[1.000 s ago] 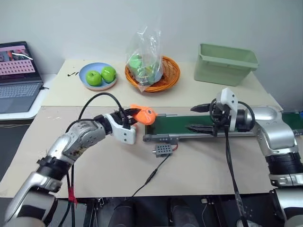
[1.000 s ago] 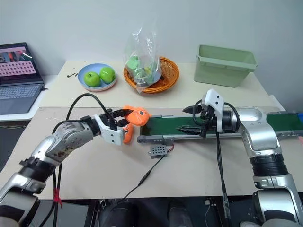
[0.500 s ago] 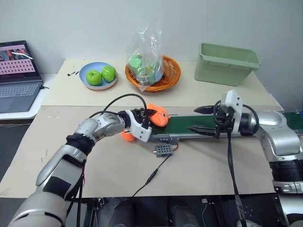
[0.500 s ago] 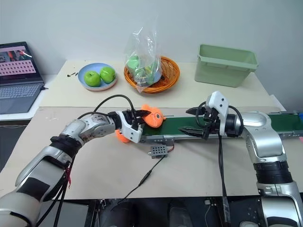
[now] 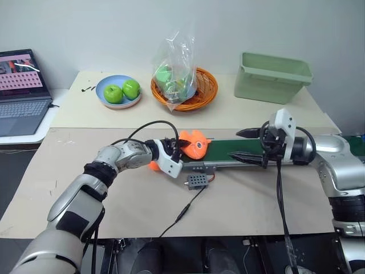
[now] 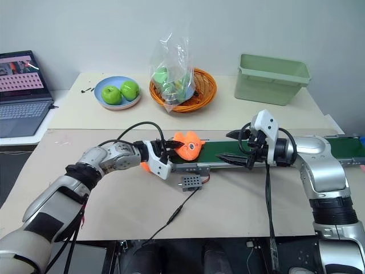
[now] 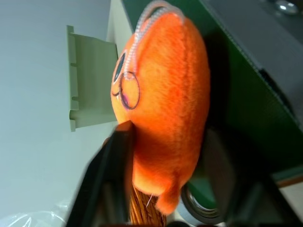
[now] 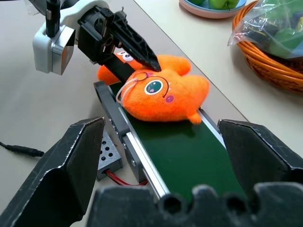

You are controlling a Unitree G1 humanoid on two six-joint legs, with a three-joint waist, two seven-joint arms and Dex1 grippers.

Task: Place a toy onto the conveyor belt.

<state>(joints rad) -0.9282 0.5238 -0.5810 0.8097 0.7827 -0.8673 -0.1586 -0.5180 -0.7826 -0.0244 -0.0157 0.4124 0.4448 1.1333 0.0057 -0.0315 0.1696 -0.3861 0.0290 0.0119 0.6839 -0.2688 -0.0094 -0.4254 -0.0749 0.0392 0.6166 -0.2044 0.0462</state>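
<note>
Nearest you, a black cable runs across the tabletop up to a small grey perforated box sitting just in front of the conveyor belt. The plush orange toy lies flat on the belt's left end, its face with big round eyes turned up. The left gripper reaches in from the left at that end. It is released: its black fingers are spread on either side of the toy, one finger lying against the toy's top edge, the other with a gap visible in the left wrist view. A second orange toy sits on the tabletop just under the left gripper, off the belt. Further right, the right gripper hovers over the belt with its fingers wide apart, holding nothing, well apart from the toy. At the far side you have a blue plate with two green apples, an orange wicker basket holding a clear plastic bag of green items, and a pale green bin. A laptop is open at far left.
</note>
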